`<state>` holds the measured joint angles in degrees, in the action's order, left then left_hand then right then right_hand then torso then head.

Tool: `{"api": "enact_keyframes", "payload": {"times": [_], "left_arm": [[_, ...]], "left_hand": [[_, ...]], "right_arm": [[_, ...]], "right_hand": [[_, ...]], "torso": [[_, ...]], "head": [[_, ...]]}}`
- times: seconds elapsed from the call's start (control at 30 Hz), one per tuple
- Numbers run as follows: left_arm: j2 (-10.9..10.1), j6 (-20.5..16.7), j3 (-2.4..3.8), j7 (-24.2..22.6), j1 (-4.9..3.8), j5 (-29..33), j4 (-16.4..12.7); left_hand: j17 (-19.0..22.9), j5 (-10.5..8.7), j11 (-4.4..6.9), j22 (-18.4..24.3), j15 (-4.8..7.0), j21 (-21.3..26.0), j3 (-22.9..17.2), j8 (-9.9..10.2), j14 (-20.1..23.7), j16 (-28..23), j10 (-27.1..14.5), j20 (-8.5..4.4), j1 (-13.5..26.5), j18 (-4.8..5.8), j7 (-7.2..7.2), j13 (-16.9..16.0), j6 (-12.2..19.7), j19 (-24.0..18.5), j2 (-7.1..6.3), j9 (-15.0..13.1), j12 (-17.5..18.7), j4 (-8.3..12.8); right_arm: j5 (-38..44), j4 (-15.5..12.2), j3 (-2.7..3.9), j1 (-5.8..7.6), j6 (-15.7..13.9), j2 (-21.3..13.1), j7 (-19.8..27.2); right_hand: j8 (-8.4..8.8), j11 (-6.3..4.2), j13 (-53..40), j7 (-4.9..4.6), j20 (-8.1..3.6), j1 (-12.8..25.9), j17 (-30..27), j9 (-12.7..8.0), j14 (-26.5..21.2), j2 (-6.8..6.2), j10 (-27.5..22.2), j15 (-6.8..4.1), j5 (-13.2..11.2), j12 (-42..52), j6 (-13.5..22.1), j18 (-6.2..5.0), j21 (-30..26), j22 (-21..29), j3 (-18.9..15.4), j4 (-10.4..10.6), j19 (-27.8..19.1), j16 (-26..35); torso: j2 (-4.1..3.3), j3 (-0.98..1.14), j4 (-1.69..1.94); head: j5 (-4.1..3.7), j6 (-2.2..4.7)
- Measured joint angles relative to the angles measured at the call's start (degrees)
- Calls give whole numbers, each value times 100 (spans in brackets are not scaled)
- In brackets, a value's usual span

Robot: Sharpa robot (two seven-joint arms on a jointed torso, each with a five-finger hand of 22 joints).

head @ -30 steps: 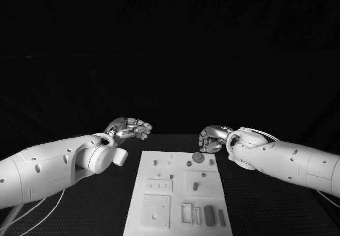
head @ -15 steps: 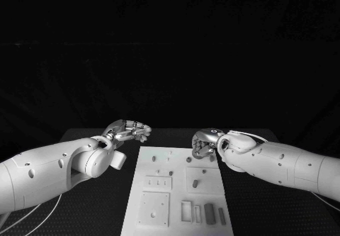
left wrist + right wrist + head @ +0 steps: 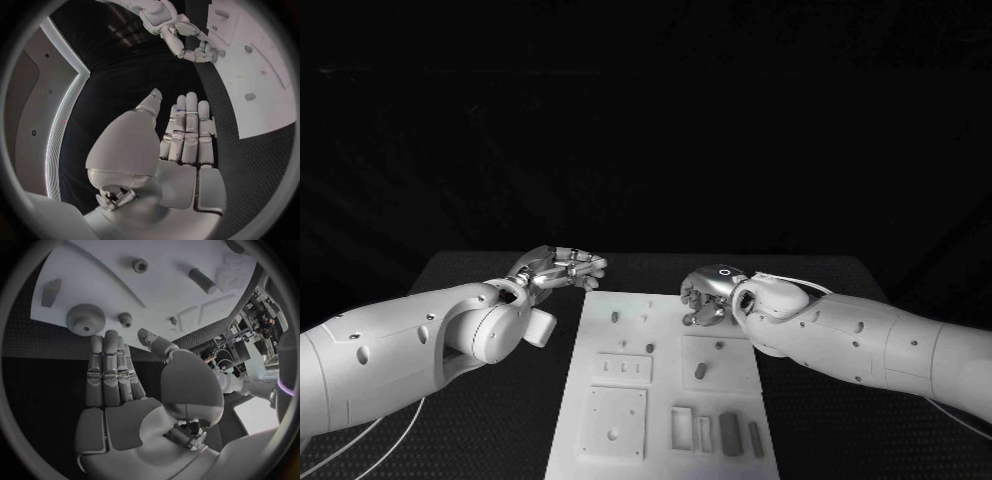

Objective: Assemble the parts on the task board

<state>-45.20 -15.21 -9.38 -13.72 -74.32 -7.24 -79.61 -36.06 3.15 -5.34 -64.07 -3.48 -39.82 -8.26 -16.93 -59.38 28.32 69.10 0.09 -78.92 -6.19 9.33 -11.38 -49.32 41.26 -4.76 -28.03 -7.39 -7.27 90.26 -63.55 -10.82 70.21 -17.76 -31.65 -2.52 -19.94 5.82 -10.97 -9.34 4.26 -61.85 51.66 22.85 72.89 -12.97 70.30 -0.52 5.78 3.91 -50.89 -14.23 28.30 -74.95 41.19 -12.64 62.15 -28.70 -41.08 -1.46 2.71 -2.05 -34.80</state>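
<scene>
I've got the right robot hand (image 3: 708, 296) over the far right corner of the board (image 3: 658, 400), fingers bent down toward it in the head view. From its wrist camera the fingers (image 3: 109, 367) lie straight and together with nothing in them, tips just short of the big gear (image 3: 85, 318). That gear sits on the board near its edge, a small gear (image 3: 125, 317) just beside it, a wedge-shaped part (image 3: 51, 291) a little apart, and a round knob (image 3: 140, 265) and a cylinder (image 3: 202, 280) further in.

Left robot hand (image 3: 564, 266) hangs over the bare surface (image 3: 473, 275) just off the board's far left corner. In its wrist camera the fingers (image 3: 187, 125) are straight and side by side, empty. Past them I can see the right robot hand above the board's edge, fingers curled in toward the thumb; whether it grips a part there I cannot tell.

On the board near me: a row of empty slots, dark bars beside the open frames, and a peg (image 3: 701, 371) upright in the square plate at mid-board.
</scene>
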Motion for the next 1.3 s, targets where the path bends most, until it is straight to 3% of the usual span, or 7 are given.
{"api": "enact_keyframes", "payload": {"times": [0.2, 0.4, 0.8, 1.13, 1.3], "left_arm": [[18, 11, 0, 1, 0, 14, 6], [48, 21, 0, 1, 0, 32, 33], [67, 40, 0, 3, 2, 61, 66], [50, 48, 0, 7, 2, 69, 43], [55, 51, 0, 7, 1, 71, 44]], "left_hand": [[0, 0, 0, -1, 0, 0, 30, 31, 0, 0, 0, -21, -23, 16, 0, -7, 0, 20, -23, 0, 37, -61], [-6, 0, 0, -1, 0, 0, 46, 33, 0, 0, 0, -62, -23, 67, 0, -15, 0, 21, -22, 0, 53, -110], [-15, 0, -19, -7, 0, 0, 118, 33, 0, 0, 20, -103, -45, 128, -1, -35, -1, 20, -45, -1, 102, -213], [-41, 0, -39, -27, 12, -1, 315, 78, -12, -33, 40, -197, -304, 212, -1, -94, 0, 33, -45, -34, 207, -543], [-65, 0, -36, -53, 20, -1, 512, 101, -20, -33, 81, -205, -554, 222, -1, -137, -1, 42, -6, -64, 274, -851]], "right_arm": [[117, 22, 2, -26, -43, 24, -48], [239, 22, 0, -32, -71, 16, -114], [354, 52, 1, -75, -66, 43, -164], [361, 124, 0, -134, -38, 94, -159], [363, 161, 13, -138, -39, 122, -152]], "right_hand": [[20, -9, 80, -18, -72, -53, 200, -18, 117, -53, -69, -13, 0, 0, 18, 10, 244, 1, 0, 0, 135, -217], [33, -9, 167, -17, -265, -113, 625, -35, 288, -113, -70, -59, 0, 0, 18, 155, 916, 0, -34, -2, 390, -899], [33, -31, 227, 3, -328, -113, 776, -40, 286, -113, -47, -61, 0, 0, -2, 198, 1396, 1, -33, -1, 345, -1296], [32, -96, 227, 19, -352, -113, 813, -30, 274, -113, 31, -74, 0, 1, -61, 198, 1631, 2, -15, -19, 320, -1502], [33, -101, 219, 43, -378, -110, 819, -24, 246, -48, 66, -102, 0, 7, -86, 199, 1698, 3, 0, -34, 291, -1579]], "torso": [[-56, -10, 0], [-90, -32, -3], [-140, -40, -3], [-181, -32, -4], [-198, -35, -8]], "head": [[-10, 10], [-21, 4], [-16, 10], [17, 15], [21, 9]]}}
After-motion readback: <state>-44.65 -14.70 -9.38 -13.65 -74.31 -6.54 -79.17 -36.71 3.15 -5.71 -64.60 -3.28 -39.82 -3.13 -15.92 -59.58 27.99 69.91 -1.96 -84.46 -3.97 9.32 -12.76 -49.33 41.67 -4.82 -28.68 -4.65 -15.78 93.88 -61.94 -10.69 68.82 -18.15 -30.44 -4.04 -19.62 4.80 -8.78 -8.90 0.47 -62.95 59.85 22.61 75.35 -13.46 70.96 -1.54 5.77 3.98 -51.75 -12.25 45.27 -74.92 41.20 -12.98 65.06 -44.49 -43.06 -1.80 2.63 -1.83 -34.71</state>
